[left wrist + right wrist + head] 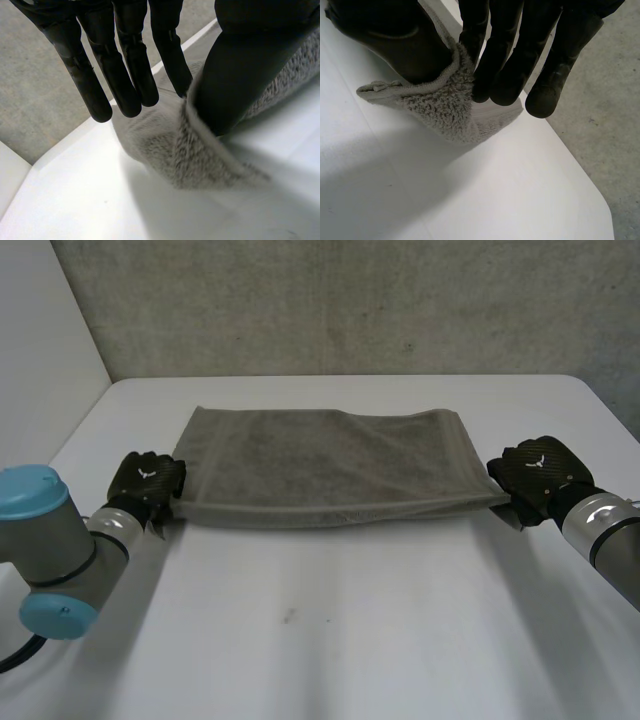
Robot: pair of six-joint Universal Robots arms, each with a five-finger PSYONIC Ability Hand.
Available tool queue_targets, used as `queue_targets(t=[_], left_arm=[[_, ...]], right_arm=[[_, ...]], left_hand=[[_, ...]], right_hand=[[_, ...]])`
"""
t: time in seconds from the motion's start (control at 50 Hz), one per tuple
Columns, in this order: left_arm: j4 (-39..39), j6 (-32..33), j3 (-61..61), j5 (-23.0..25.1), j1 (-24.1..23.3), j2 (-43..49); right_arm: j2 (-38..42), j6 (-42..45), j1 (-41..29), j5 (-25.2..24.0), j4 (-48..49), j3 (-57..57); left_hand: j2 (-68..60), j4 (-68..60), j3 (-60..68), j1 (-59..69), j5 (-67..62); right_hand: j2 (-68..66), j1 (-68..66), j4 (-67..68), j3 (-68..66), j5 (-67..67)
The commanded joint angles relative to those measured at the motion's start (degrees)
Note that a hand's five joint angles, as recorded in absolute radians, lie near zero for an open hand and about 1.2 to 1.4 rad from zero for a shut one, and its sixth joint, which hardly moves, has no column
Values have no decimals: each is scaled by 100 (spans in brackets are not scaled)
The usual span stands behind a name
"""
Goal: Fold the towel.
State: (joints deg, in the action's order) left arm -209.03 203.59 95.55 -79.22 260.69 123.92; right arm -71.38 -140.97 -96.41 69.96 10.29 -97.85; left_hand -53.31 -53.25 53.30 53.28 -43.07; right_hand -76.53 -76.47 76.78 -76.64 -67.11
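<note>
A grey towel [320, 465] lies folded in half across the middle of the white table [320, 630], its folded edge towards me. My left hand [147, 480] is at the towel's near left corner. In the left wrist view its fingers [125, 75] are straight. The towel corner [200, 155] is pinched between the forefinger and that thumb. My right hand [540, 472] is at the near right corner. There its fingers [515, 50] pinch the towel corner [445, 107] against the thumb.
A grey concrete wall [350, 300] rises behind the table's far edge. In the right wrist view the table's edge [580, 170] runs close beyond the fingertips, with grey floor [615, 100] past it.
</note>
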Motion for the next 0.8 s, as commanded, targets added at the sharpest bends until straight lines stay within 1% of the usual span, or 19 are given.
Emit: queue_targets(t=[0.02,0.08,0.18,0.2,0.24,0.26,0.3,0.32,0.36,0.38,0.4,0.42,0.46,0.52,0.64,0.68,0.74,0.78,0.8], left_arm=[[55,40,-46,3,140,18],[82,58,-1,-6,167,-35],[432,58,463,29,386,-954],[433,58,464,29,387,-957],[600,58,823,73,527,-1613],[600,58,825,73,527,-1617],[714,58,1105,187,589,-2508],[715,58,1106,187,589,-2513],[837,5,1307,397,615,-3493],[838,5,1308,398,615,-3497],[890,-56,1387,529,641,-3872],[890,-56,1387,530,641,-3875],[1048,-257,1527,758,694,-4348],[1302,-451,1624,872,668,-4464],[1427,-513,1800,899,677,-4403],[1409,-478,1862,899,659,-4114],[1391,-461,1836,882,659,-3893],[1374,-452,1722,882,659,-3491],[1374,-452,1721,882,659,-3489]], right_arm=[[-25,26,114,9,-18,56],[-34,44,114,9,-62,73],[-279,253,149,-61,-868,301],[-280,254,149,-61,-871,302],[-577,464,167,-253,-1466,512],[-579,465,167,-254,-1468,513],[-1147,562,202,-499,-1880,705],[-1150,562,202,-500,-1882,706],[-1745,545,289,-632,-2100,846],[-1748,544,290,-632,-2101,847],[-1983,527,325,-702,-2171,899],[-1985,527,325,-703,-2172,899],[-2309,536,412,-773,-2329,1013],[-2468,571,544,-773,-2592,1101],[-2346,826,694,-790,-3121,1198],[-2014,1368,694,-738,-3340,1190],[-1748,1722,677,-694,-3420,1189],[-1407,2291,668,-668,-3498,1190],[-1405,2293,668,-667,-3499,1189]], left_hand=[[-2663,-2669,2664,2667,-2687],[-2669,-2675,2670,2672,-2693],[-2669,-2675,2670,2672,-2693],[-2669,-2675,2670,2672,-2693],[-2669,-2675,2670,2672,-2693],[-2669,-2675,2670,2672,-2693],[-2669,-2675,2670,2672,-2693],[-2669,-2675,2670,2672,-2693],[-2669,-2675,2670,2672,-2693],[-2669,-2675,2670,2672,-2693],[-2669,-2675,2670,2672,-2693],[-2669,-2675,2670,2672,-2693],[-2669,-2675,2670,2672,-2693],[-2669,-2675,2670,2672,-2693],[-2669,-2675,2670,2672,-2693],[-2669,-2675,2670,2672,-2693],[-2669,-2675,2670,2672,-2693],[-2669,-2675,2670,2672,-2693],[-2669,-2675,2670,2672,-2693]], right_hand=[[-347,-353,322,-336,-289],[-347,-353,322,-336,-289],[-347,-353,322,-336,-289],[-347,-353,322,-336,-289],[-347,-353,322,-336,-289],[-347,-353,322,-336,-289],[-347,-353,322,-336,-289],[-347,-353,322,-336,-289],[-347,-353,322,-336,-289],[-347,-353,322,-336,-289],[-347,-353,322,-336,-289],[-347,-353,322,-336,-289],[-347,-353,322,-336,-289],[-347,-353,322,-336,-289],[-347,-353,322,-336,-289],[-347,-353,322,-336,-289],[-347,-353,322,-336,-289],[-347,-353,322,-336,-289],[-347,-353,322,-336,-289]])
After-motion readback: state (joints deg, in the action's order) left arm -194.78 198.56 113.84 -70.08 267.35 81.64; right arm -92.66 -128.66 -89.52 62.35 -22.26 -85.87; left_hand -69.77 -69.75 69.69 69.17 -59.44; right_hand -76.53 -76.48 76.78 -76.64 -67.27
